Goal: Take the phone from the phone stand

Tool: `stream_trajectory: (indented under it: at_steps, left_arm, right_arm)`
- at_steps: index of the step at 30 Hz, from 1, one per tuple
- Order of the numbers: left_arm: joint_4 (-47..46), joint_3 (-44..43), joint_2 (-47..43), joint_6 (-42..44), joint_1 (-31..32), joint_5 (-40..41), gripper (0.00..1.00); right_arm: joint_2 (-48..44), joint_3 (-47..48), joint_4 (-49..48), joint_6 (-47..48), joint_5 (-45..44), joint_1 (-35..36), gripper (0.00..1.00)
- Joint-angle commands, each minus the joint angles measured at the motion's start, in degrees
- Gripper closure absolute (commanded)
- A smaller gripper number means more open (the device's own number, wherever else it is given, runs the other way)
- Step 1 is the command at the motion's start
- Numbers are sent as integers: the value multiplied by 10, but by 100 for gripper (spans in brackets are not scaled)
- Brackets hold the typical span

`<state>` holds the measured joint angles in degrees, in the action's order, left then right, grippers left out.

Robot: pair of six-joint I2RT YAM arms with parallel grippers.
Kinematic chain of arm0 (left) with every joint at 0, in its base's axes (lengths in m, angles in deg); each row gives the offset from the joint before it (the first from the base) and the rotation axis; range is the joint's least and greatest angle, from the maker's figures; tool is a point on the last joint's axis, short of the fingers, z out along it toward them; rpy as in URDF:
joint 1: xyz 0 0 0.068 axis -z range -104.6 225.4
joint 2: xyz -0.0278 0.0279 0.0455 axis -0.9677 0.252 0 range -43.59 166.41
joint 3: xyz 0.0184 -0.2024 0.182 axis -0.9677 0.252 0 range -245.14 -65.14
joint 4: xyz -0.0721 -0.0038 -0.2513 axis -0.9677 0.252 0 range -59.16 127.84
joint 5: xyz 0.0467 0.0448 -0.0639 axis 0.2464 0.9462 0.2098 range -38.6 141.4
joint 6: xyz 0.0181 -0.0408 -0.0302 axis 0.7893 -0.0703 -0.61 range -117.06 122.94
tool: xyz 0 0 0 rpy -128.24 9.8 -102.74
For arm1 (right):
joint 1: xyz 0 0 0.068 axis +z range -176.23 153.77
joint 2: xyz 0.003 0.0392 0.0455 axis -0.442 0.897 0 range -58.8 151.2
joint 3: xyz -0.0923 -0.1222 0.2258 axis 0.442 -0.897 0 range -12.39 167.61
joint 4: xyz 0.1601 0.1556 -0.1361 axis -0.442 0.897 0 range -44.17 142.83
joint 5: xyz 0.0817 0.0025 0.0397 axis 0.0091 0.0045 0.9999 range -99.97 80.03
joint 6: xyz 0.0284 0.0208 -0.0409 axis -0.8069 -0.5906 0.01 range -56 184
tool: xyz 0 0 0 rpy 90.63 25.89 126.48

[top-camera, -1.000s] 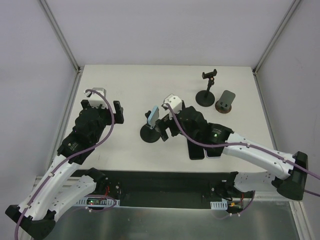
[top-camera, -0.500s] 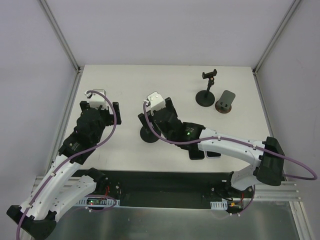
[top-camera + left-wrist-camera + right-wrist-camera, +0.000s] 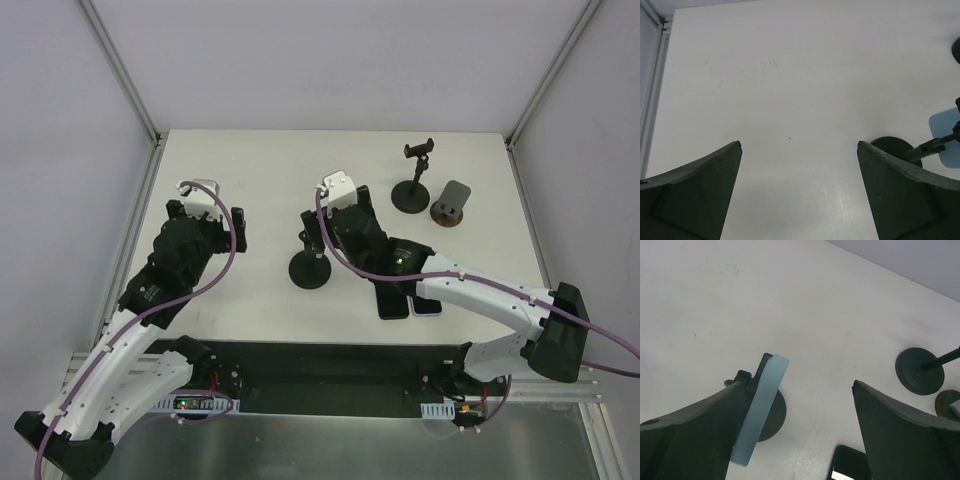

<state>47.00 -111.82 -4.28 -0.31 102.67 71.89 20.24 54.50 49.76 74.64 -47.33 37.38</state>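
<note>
The light blue phone [image 3: 760, 410] sits edge-on in the clamp of the black phone stand, above its round base [image 3: 312, 272]. My right gripper [image 3: 797, 384] is open and straddles the phone. The phone lies against the left finger [image 3: 695, 435], and the right finger is well apart from it. In the top view the right gripper [image 3: 330, 238] covers the phone. The left wrist view shows the phone [image 3: 945, 142] and the stand base [image 3: 896, 150] at its right edge. My left gripper [image 3: 799, 144] is open and empty over bare table, left of the stand [image 3: 207, 222].
A second black stand [image 3: 418, 175] with an empty clamp and a round brown holder [image 3: 452, 203] stand at the back right. Two dark phones [image 3: 395, 298] lie flat near the front, under my right arm. One of them shows in the right wrist view [image 3: 850, 465].
My right gripper swung left over the stand, then came back right a little, and now hides the phone from above. The stand base shifted slightly right. The left arm barely moved.
</note>
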Motion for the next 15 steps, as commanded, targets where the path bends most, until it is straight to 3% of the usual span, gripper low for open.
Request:
stream_trajectory:
  at_steps: [1,8,13,15]
  left_arm:
    - [-33,11,-2,23,-6,-84,1]
    - [-70,36,-5,61,-7,-222,1]
    - [-96,49,8,83,-6,-325,1]
    - [-106,50,20,89,-6,-351,1]
  right_arm:
    - [-25,3,2,-25,36,-19,11]
    - [-21,3,14,-50,66,-31,24]
    - [-15,5,25,-55,85,-35,50]
    - [-14,7,31,-55,91,-36,65]
